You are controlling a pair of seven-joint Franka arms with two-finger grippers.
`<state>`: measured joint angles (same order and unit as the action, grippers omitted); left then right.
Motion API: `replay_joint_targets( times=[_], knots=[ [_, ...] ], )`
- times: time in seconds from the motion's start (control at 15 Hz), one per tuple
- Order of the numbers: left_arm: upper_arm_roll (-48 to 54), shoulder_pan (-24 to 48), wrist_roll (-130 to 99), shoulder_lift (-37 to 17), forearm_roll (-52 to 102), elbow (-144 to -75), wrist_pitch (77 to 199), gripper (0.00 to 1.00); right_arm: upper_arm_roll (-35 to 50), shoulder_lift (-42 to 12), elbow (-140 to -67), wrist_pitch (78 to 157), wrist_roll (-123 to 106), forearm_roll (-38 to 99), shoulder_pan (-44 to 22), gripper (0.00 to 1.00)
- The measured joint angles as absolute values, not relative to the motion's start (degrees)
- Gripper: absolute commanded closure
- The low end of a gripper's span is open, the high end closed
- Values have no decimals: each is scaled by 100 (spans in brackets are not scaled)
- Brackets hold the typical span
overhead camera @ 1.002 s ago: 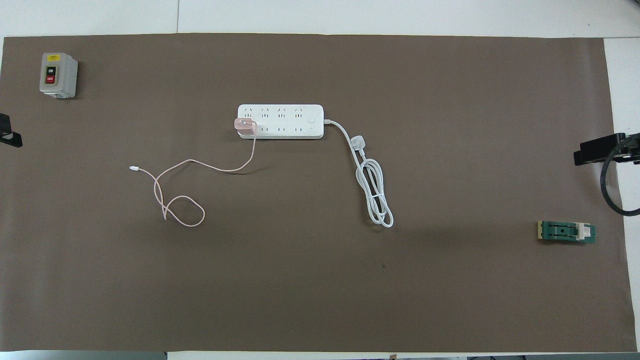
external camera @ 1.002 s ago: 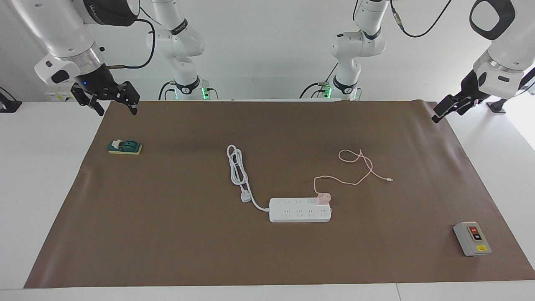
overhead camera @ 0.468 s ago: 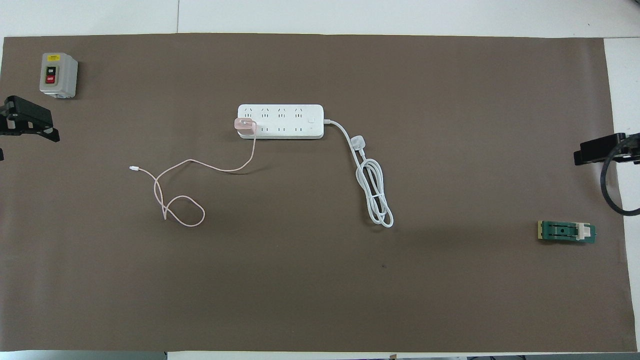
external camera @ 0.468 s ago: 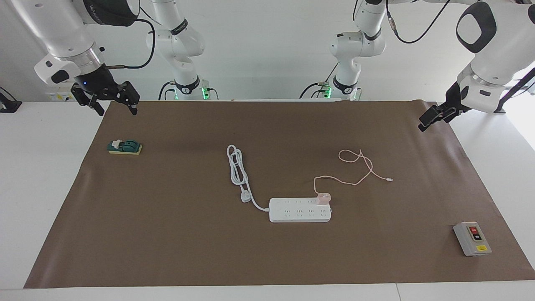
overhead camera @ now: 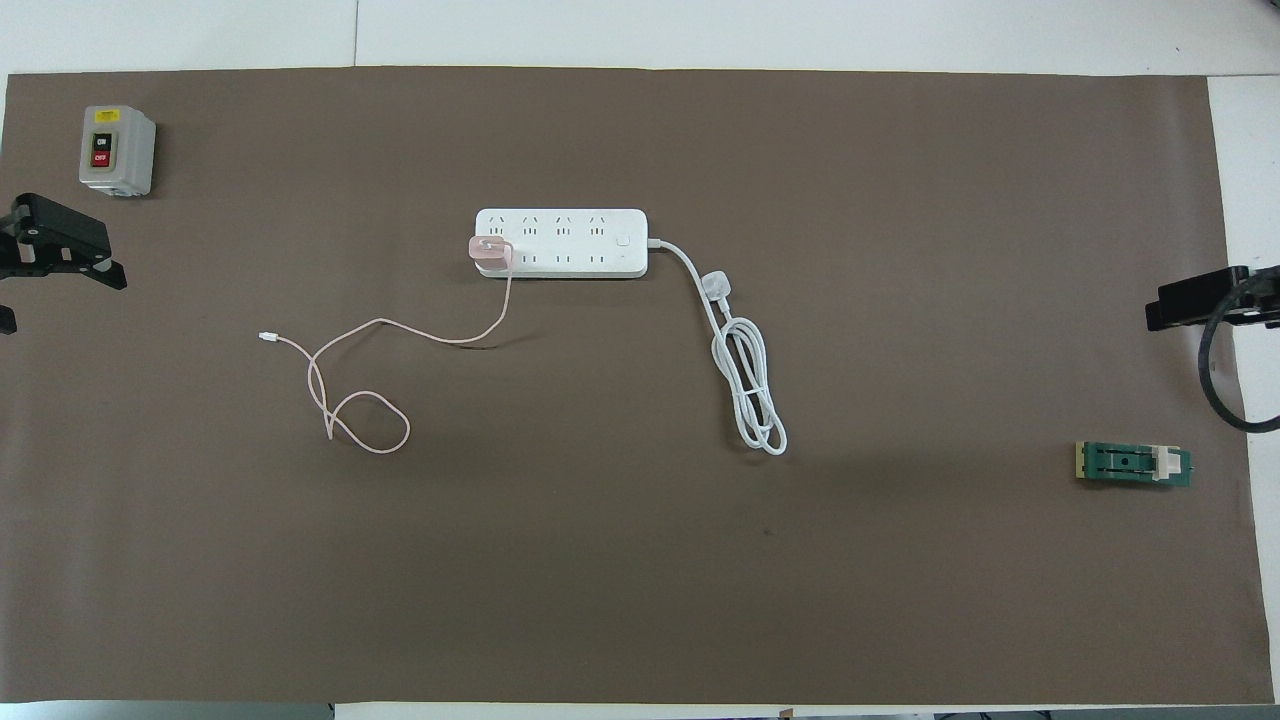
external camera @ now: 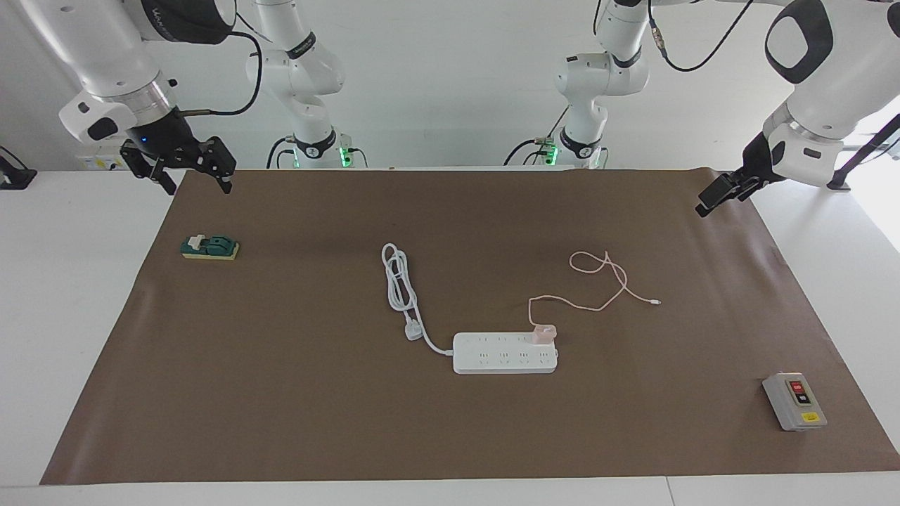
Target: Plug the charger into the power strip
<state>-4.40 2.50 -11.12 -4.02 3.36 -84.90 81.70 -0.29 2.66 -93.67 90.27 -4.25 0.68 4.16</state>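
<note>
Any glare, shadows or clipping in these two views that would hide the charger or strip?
Facing view: bright window glare only at the frame edge by the left pincer; charger and power strip evenly lit, with thin soft shadows. Overhead view: flat light, faint shadow under the pink cable; the right pincer is cut by the frame edge.

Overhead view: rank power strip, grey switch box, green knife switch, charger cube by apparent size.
1. power strip, clearly largest
2. grey switch box and green knife switch: look alike in area, not ranked
3. charger cube, smallest, sitting on the strip's end
</note>
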Motion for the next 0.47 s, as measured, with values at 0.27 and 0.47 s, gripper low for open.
replay_joint_targets(
  times=[0.27, 0.47],
  knots=[
    [-453, 249, -242, -86, 328, -8920, 8499, 0, -31, 266, -9367, 9027, -425, 68, 416, 0],
    [-462, 249, -31, -35, 326, -8974, 8596, 0, -31, 266, -9367, 9027, -425, 68, 416, 0]
  ],
)
